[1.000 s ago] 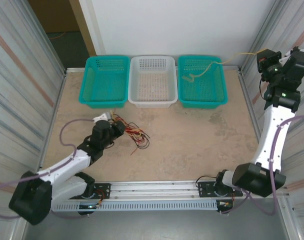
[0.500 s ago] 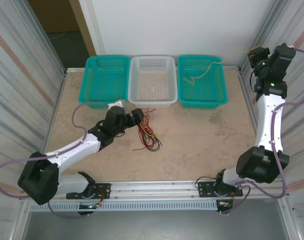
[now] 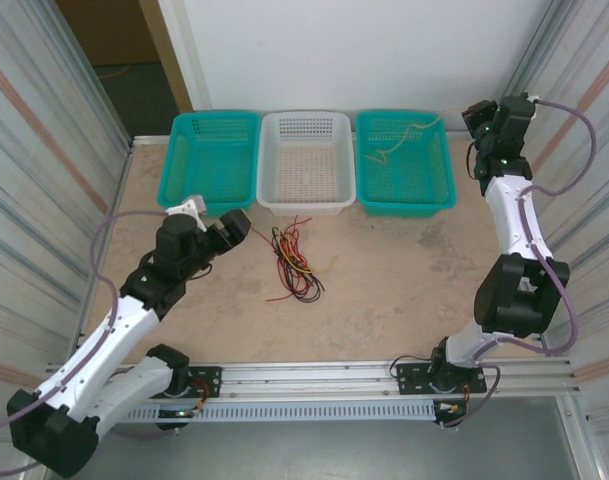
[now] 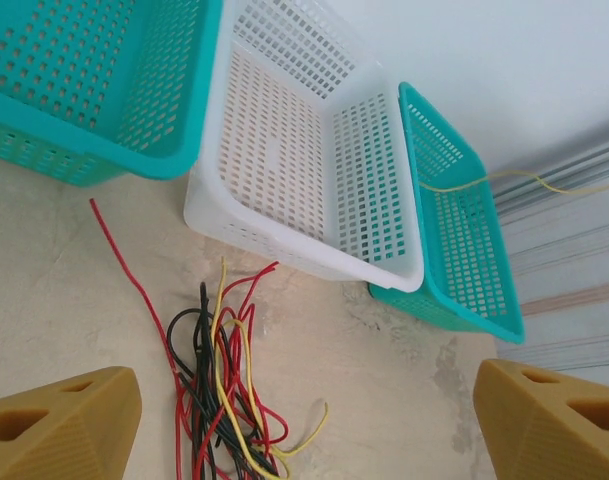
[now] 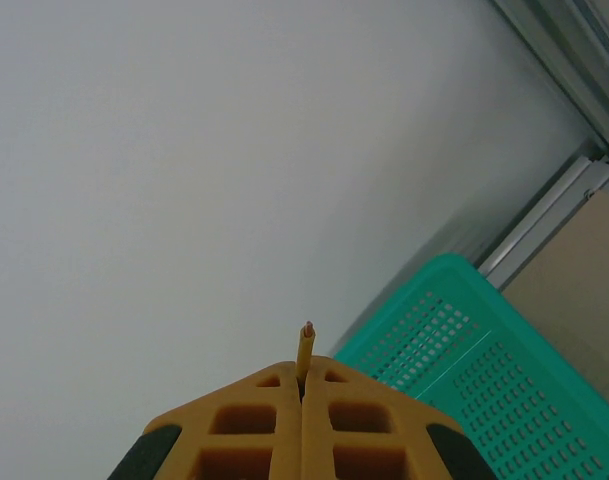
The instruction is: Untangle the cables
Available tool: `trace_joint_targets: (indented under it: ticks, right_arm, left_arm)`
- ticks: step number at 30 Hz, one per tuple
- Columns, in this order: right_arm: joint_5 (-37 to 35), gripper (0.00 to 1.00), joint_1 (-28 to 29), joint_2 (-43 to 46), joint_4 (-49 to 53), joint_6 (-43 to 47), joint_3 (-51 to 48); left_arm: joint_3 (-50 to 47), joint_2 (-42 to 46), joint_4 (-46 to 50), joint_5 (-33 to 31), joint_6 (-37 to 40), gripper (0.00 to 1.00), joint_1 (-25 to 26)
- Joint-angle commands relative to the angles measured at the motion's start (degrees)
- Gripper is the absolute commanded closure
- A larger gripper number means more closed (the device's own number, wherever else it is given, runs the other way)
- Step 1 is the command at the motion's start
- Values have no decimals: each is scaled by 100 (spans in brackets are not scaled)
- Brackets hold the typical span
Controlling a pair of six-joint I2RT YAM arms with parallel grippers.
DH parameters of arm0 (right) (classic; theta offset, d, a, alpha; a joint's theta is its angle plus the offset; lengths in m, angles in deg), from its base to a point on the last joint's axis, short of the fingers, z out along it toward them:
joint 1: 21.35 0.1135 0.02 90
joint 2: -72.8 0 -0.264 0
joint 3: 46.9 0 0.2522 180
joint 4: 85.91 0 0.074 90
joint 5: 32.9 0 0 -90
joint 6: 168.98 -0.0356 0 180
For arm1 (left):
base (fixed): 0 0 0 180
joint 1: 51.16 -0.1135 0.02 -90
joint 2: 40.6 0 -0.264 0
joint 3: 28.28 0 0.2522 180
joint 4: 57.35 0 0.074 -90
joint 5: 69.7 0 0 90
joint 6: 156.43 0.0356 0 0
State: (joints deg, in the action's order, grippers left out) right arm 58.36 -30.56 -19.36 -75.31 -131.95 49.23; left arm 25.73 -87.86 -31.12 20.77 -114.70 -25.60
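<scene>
Two-arm cable sorting, with hazards marked. The left claw [image 3: 227, 232] stands wide and holds nothing. The tangle of red, black and yellow cables [image 4: 219, 400] lies on the table [image 3: 404, 270] just ahead of it and below, between the lines of its two fingers. One loose red strand [image 4: 129, 275] trails off toward its left finger [image 4: 59, 425]. The right claw [image 5: 304, 380] is pinched on a single yellow cable [image 3: 404, 138], whose cut end pokes up just past the fingertips. From there the strand runs out and down into the right teal basket [image 3: 404, 207], where its far part lies curled.

Hazard 1: the pinch sits very near the cable's end, so any tug could pull the strand free of the right claw.

Hazard 2: if that claw lifts or swings further away, the curled part may be drawn back over the basket rim and onto the table.

Hazard 3: the strands before the left claw cross each other closely. A wide closure there would likely take several at once and lift the knot whole, possibly tightening it.

Hazard 4: the white basket [image 3: 306, 207] stands just beyond the tangle, and a forward reach may nudge it.
</scene>
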Motion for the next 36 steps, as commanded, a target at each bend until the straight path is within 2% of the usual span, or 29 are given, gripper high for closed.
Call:
trace_joint_targets:
  ticks: [1, 5, 7, 8, 12, 13, 19, 20, 22, 28, 32, 36]
  right_arm:
    - [-200, 100, 42, 68, -467, -89, -468]
    - [-93, 100, 12, 270, -520, -213, -1028]
    - [29, 97, -27, 369, -203, -230, -1144]
    - [48, 93, -57, 436, -46, -223, -1191]
    - [18, 62, -204, 804, 276, -239, -1614]
    - [68, 57, -252, 883, 354, -249, -1711]
    - [376, 45, -488, 1234, 1107, 74, -1872]
    - [388, 36, -502, 1309, 1201, 160, -1873]
    - [380, 27, -514, 1417, 1617, 402, -1774]
    - [324, 24, -579, 1716, 2551, 873, -1639]
    - [21, 20, -598, 2101, 3190, 1277, -1583]
    - [-66, 17, -816, 2520, 3760, 1641, -1458]
  left_arm:
    - [-175, 156, 326, 106, -86, 13, -34]
    - [-127, 97, 339, 355, -69, 13, -42]
    - [-73, 53, 369, 466, -69, 13, -42]
    - [-55, 39, 370, 494, -62, 13, -42]
    - [8, -14, 397, 550, -16, 13, -42]
    - [9, -34, 405, 551, -15, 13, -38]
    - [18, -171, 372, 529, -16, 14, -39]
    - [22, -187, 375, 509, -16, 14, -42]
    - [40, -249, 342, 487, -16, 14, -60]
    - [144, -559, 326, 567, 11, 16, -117]
    - [232, -742, 417, 668, -33, 18, -147]
    - [377, -870, 619, 648, 0, 19, -158]
